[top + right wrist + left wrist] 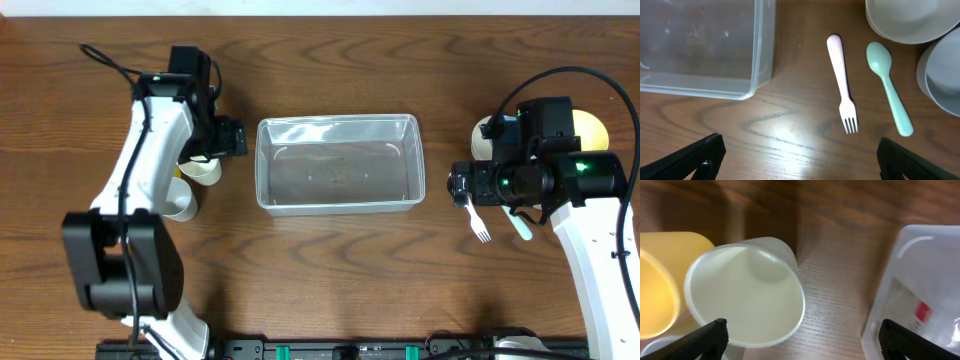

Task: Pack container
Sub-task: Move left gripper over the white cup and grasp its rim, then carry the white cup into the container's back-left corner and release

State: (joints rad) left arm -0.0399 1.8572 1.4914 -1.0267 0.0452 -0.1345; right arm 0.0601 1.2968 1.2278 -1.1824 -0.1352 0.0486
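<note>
The clear plastic container (340, 165) sits empty mid-table; it also shows in the left wrist view (920, 295) and the right wrist view (700, 45). My left gripper (232, 138) is open and empty, between a white cup (747, 297) and the container's left wall (801, 339). A yellow cup (662, 280) lies beside the white one. My right gripper (460, 186) is open and empty above bare wood (797, 159), just right of the container. A white fork (842, 82) and a mint green spoon (888, 87) lie on the table ahead of it.
Two pale bowls (910, 17) (945, 75) sit right of the cutlery; a yellow bowl (588, 128) shows partly under the right arm. Another white cup (182, 203) stands under the left arm. Black rail (340, 350) along the front edge.
</note>
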